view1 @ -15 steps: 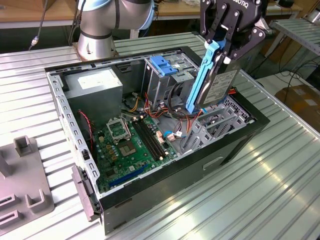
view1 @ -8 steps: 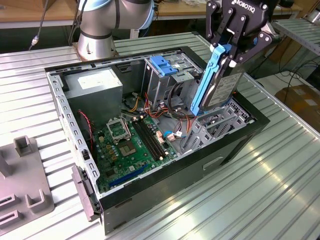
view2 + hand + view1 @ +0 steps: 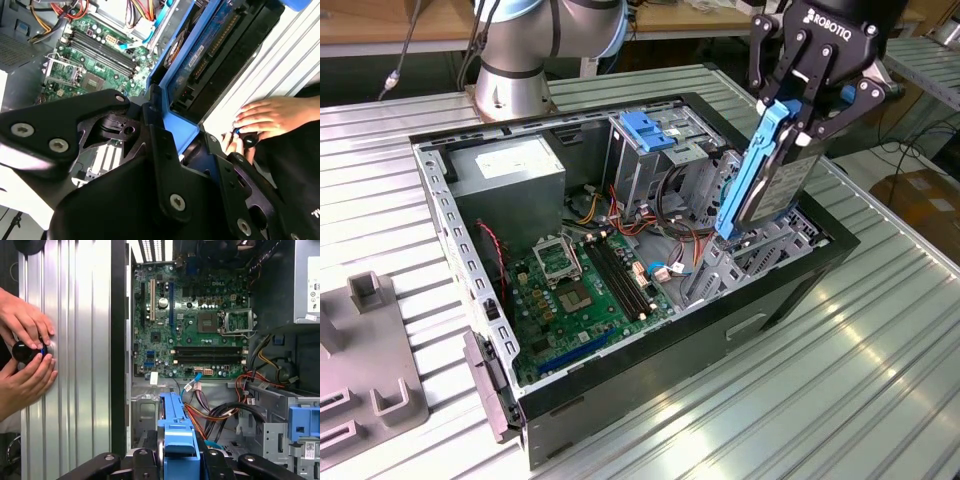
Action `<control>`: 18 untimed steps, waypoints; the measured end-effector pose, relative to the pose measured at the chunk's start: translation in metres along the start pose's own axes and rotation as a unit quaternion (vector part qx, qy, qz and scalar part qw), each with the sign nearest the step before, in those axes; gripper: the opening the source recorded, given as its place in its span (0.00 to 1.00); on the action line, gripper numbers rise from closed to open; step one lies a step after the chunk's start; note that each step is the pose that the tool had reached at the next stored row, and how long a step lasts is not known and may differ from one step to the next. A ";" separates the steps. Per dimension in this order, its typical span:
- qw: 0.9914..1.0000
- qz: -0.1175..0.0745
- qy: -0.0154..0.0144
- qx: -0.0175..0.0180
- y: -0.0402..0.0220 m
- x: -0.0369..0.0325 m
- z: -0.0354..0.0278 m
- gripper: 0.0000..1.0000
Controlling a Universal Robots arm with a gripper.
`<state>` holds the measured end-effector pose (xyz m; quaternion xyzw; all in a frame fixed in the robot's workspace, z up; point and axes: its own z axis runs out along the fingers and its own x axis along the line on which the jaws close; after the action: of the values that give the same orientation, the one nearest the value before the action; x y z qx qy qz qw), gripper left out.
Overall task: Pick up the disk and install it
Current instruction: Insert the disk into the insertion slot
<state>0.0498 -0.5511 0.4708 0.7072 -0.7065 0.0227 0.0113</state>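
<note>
One open computer case [image 3: 620,372], one disk [image 3: 772,188] carried over it.
In the exterior view's upper right, the gripper [image 3: 800,115] is clamped on the disk's top end. The disk hangs below the claw, its long axis nearly upright and its lower end at the case's right side.

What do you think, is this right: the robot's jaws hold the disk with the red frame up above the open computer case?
Not quite: the frame is blue, not red. In the exterior view, the robot's jaws hold the disk with the blue frame up above the open computer case.
</note>
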 end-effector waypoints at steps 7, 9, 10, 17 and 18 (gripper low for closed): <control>1.000 0.000 0.000 0.000 -0.0064 0.0001 0.0020 0.37; 1.000 0.000 0.000 0.000 -0.0064 0.0001 0.0020 0.37; 1.000 0.000 0.000 0.000 -0.0065 0.0001 0.0020 0.37; 1.000 0.000 0.000 0.000 -0.0067 0.0001 0.0020 0.37; 1.000 0.000 0.000 0.000 -0.0067 0.0001 0.0021 0.37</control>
<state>0.0565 -0.5513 0.4689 0.7072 -0.7065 0.0227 0.0114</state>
